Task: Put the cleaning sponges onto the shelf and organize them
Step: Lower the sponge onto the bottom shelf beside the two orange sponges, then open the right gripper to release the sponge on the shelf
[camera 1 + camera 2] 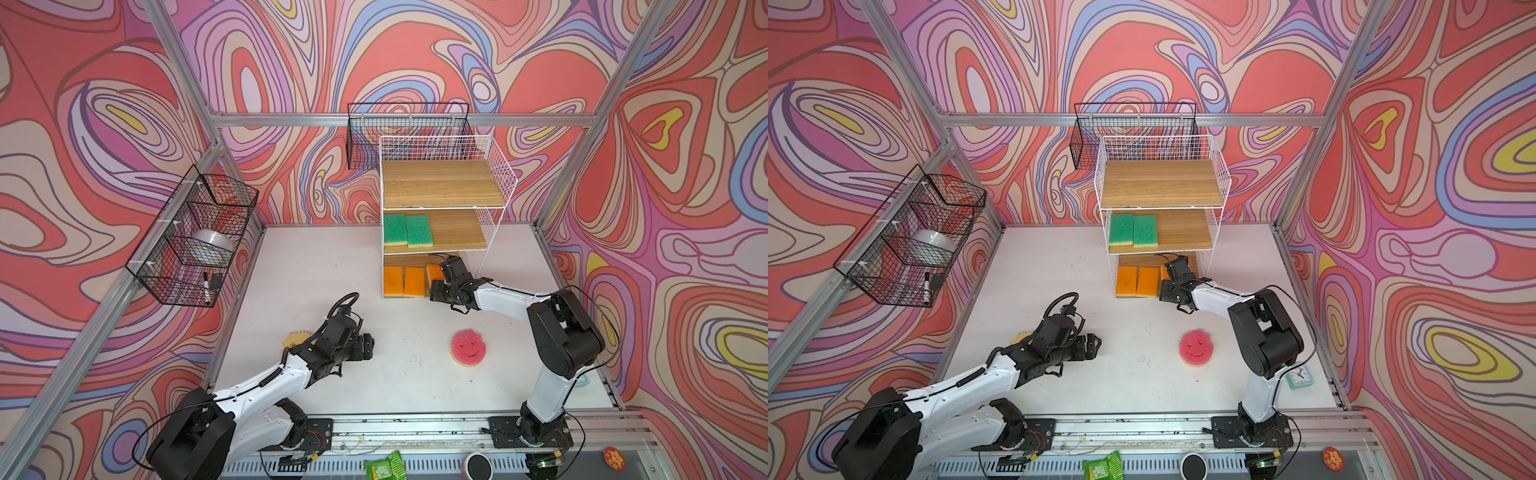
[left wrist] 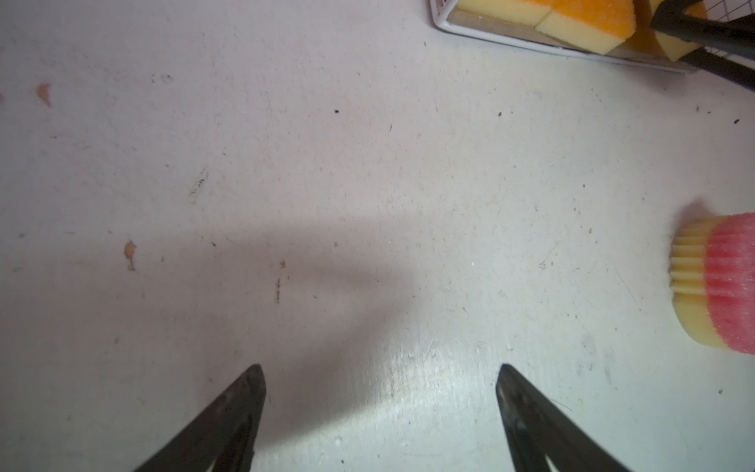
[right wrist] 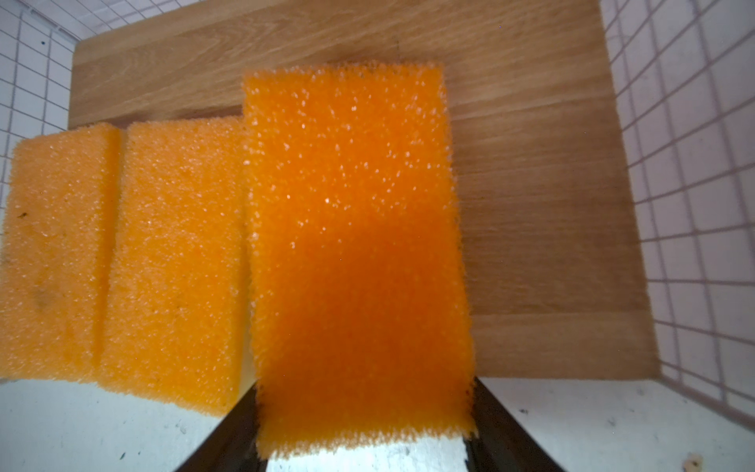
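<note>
At the shelf, bottom tier: our fifth sponge is nearly in.

We count four sponges shelved: two green sponges side by side on the middle board, and two orange sponges touching on the bottom board. Our right gripper reaches into that bottom tier with its jaws closed on a third orange sponge, held just beside the pair and, we judge, not yet let go. The top board is bare. Two are left to shelve, by our reckoning: the pink smiley sponge on the table and a second round sponge half hidden behind our left arm. The left gripper hangs with jaws wide apart, holding nothing. The side wire basket holds a pale round object and a marker. The back wire basket shows nothing inside.
</note>
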You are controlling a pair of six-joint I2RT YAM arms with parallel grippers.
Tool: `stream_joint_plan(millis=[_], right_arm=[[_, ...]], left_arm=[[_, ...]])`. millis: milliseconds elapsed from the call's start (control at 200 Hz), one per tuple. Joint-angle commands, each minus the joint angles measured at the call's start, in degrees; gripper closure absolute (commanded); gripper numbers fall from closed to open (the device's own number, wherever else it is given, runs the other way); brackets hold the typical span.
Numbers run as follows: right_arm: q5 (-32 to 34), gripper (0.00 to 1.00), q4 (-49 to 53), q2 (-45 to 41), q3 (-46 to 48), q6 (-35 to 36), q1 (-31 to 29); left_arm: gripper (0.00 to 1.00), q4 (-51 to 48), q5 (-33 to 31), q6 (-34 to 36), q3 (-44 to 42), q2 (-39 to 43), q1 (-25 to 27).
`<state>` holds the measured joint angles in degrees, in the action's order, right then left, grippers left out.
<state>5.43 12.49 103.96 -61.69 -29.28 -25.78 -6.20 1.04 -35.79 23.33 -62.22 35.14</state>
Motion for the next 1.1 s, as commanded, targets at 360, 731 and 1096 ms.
stream_joint_plan(millis=[360, 731, 1096], right_arm=[[-0.4, 0.26, 2.3, 0.8, -1.7, 0.4, 0.2], [-0.5, 0.13, 4.2, 2.7, -4.5, 3.7, -2.3], [1.8, 0.04, 3.7, -0.4, -2.8, 3.8, -2.3]], left_arm=[[0.1, -0.1, -0.1, -0.3, -0.8, 0.7, -0.5], [0.1, 0.0, 0.0, -0.1, -0.6, 0.4, -0.5], [0.1, 0.2, -0.1, 0.0, -0.7, 0.4, -0.5]])
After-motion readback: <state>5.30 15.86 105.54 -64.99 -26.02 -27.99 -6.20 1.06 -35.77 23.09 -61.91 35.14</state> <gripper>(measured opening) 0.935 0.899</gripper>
